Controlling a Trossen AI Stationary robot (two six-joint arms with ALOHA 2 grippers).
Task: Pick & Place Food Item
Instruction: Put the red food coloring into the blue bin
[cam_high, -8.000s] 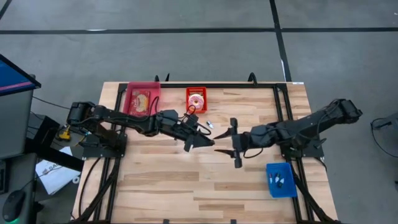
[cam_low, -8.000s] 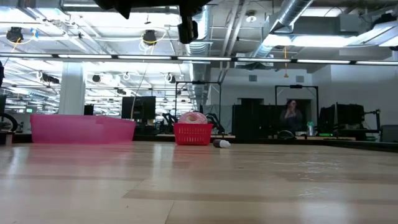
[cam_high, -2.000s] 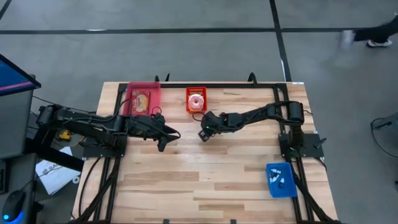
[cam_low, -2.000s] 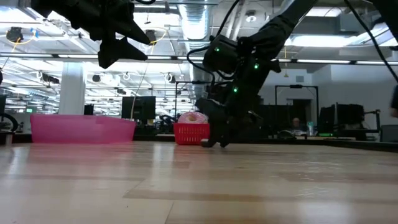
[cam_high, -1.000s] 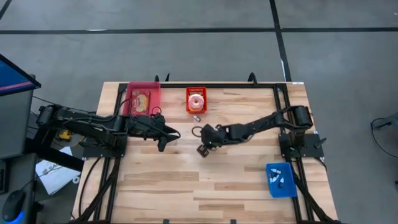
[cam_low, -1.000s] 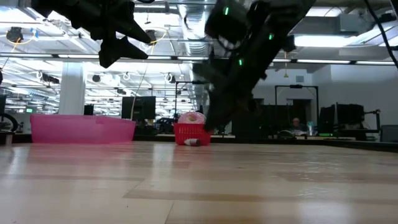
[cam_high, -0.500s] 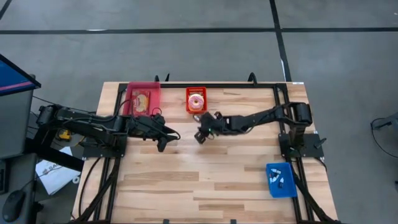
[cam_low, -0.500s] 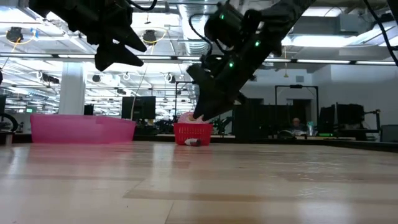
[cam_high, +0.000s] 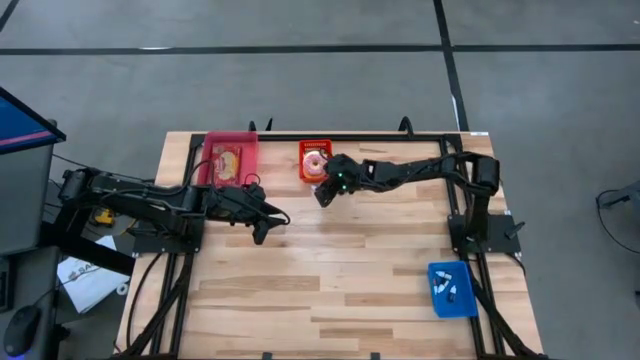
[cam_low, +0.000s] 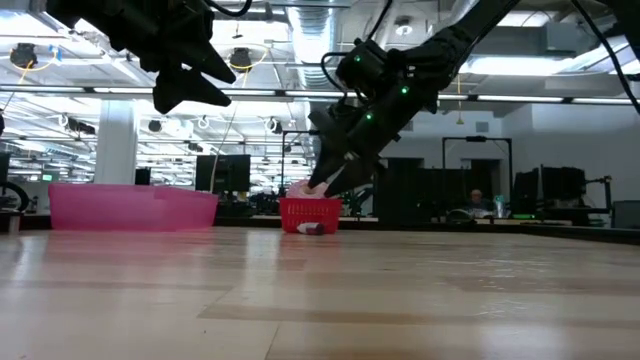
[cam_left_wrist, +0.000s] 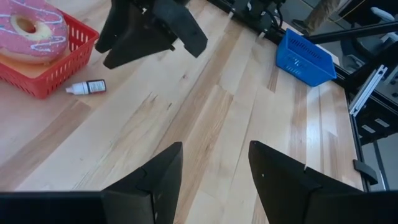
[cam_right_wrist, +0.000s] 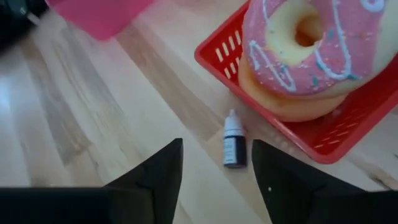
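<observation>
A pink-iced donut (cam_right_wrist: 308, 53) sits in a small red basket (cam_high: 303, 150) near the table's far edge. A small dark dropper bottle (cam_right_wrist: 234, 147) lies on its side on the wood just in front of the basket. My right gripper (cam_right_wrist: 216, 143) hovers open above the table, slanting down toward the bottle and the basket's near edge; nothing is between its fingers. My left gripper (cam_left_wrist: 214, 146) waits open above the table's left half (cam_high: 262, 228), holding nothing.
A pink tray (cam_high: 228, 158) holding a flat pastry stands left of the red basket at the far edge. A blue bin (cam_high: 451, 288) with small items sits at the near right. Bare wood lies across the table's middle and near side.
My right gripper has swung from the table's middle toward the far edge, ending just in front of the red basket over the bottle. The bottle has shifted a little to the left, and the donut has stayed where it was.
</observation>
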